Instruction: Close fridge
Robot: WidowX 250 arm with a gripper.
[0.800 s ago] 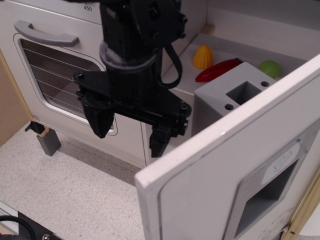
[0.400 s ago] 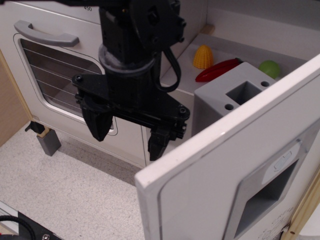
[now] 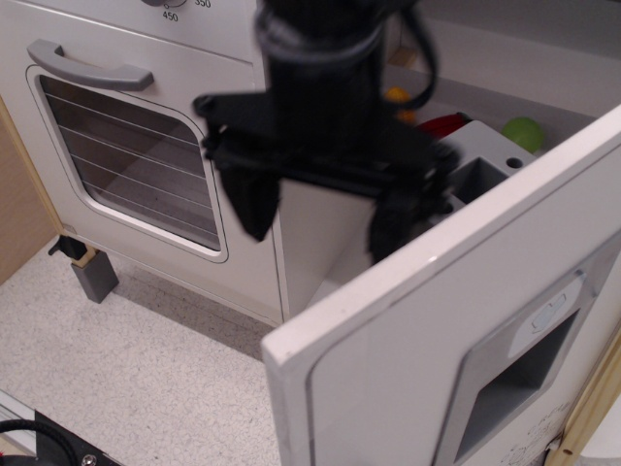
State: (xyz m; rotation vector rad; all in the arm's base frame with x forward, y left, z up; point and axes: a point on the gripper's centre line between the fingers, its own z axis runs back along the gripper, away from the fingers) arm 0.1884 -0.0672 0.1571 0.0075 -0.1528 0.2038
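Observation:
The white toy fridge stands open. Its large flat door (image 3: 388, 388) swings out toward me at the lower right, with the grey recessed dispenser panel (image 3: 514, 379) on its face. My black gripper (image 3: 325, 218) hangs open and empty just above and behind the door's top edge, in front of the fridge opening. Its left finger (image 3: 254, 199) is over the gap beside the oven. Its right finger (image 3: 393, 225) is close to the door's top edge. I cannot tell if it touches. The door's bar handle is out of view.
A white oven (image 3: 126, 165) with a striped glass window and grey handle (image 3: 92, 66) stands at the left. A grey block (image 3: 480, 175) sits inside the fridge. A green ball (image 3: 524, 131), a red piece (image 3: 441, 124) and a yellow piece (image 3: 396, 95) lie behind the arm. Speckled floor (image 3: 136, 359) lies below.
My gripper has moved right and slightly up, from in front of the oven's edge to above the fridge door's top edge. The door has not moved.

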